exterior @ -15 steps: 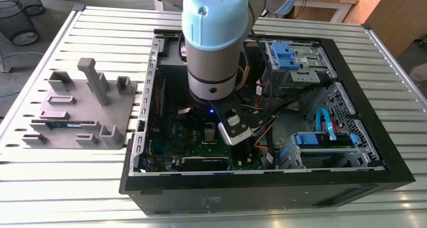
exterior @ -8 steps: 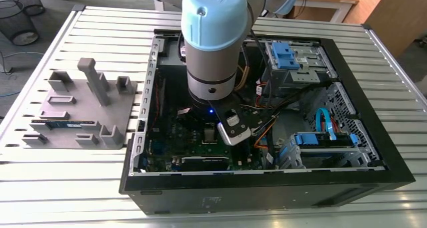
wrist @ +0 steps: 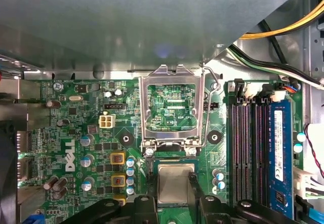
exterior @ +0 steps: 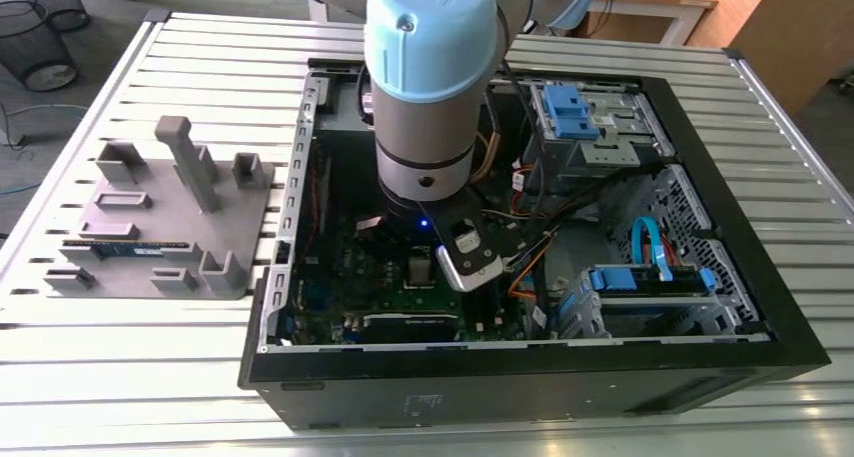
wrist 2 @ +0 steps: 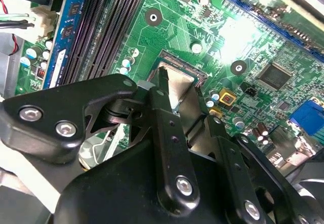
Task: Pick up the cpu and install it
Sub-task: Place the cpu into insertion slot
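The cpu [wrist: 174,189] is a small square chip with a silvery top, lying flat over the motherboard's socket [wrist 2: 178,66] inside the open computer case [exterior: 534,362]. My gripper [wrist: 173,177] is shut on the cpu, with a black finger [wrist: 196,186] at each side edge. The second wrist view shows the cpu [wrist 2: 180,88] between those fingers [wrist 2: 162,95] just above the socket. The hinged metal socket frame [wrist: 144,113] stands swung open beside it. In the exterior view the arm reaches straight down into the case, with the gripper [exterior: 422,263] low over the green board.
A grey holder [exterior: 160,227] with a memory stick [exterior: 127,245] lies on the slatted table at the exterior view's left. Memory slots [wrist: 248,143] and a blue memory stick [wrist: 281,153] flank the socket. Cables [wrist: 283,29] and blue drive bays [exterior: 647,277] crowd the case.
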